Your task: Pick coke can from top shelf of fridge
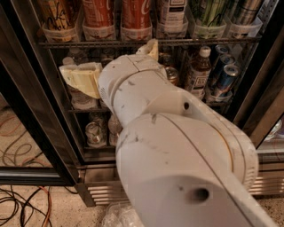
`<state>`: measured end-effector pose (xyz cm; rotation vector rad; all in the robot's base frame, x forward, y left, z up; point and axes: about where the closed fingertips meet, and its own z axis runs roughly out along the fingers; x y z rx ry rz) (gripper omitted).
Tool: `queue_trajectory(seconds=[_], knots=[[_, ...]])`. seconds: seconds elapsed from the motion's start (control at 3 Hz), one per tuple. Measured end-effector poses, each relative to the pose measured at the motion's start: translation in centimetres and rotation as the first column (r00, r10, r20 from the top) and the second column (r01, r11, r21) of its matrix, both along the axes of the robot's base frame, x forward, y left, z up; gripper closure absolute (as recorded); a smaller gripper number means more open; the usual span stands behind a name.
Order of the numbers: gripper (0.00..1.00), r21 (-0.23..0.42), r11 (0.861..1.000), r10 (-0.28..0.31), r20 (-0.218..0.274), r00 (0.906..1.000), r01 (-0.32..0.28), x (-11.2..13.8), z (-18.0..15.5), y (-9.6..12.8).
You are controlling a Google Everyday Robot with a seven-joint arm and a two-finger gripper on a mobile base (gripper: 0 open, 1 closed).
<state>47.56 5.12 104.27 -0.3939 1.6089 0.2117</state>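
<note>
Two red coke cans [98, 13] [136, 15] stand side by side in clear trays on the top shelf [199, 41] of the fridge [31, 102]; their lids are cut off by the frame's upper edge. My gripper [116, 63] is below that shelf's front rail, in front of the second rack. One cream finger [80, 79] points left. The other fingertip [151, 48] reaches up just under the right coke can. The fingers stand wide apart and hold nothing. My white arm [177, 146] fills the foreground and hides the middle of the lower racks.
A gold-orange can [57, 17] stands left of the coke cans; white, green and silver cans [208, 15] are to their right. A bottle [199, 68] and blue cans [226, 77] sit on the second rack. Cables [22, 199] lie on the floor at left.
</note>
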Motion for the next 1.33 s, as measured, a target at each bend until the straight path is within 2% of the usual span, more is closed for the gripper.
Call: queue_trajectory(seconds=[0.67,1.0,1.33], knots=[[0.00,-0.003,0.999,0.047,0.044,0.9979,-0.047,1.0,-0.1,0.2],[0.00,0.012,0.999,0.039,0.070,0.9967,-0.040,2.0,-0.1,-0.2],[0.00,0.023,0.997,0.067,0.097,0.9930,-0.069,4.3,0.0,0.4]])
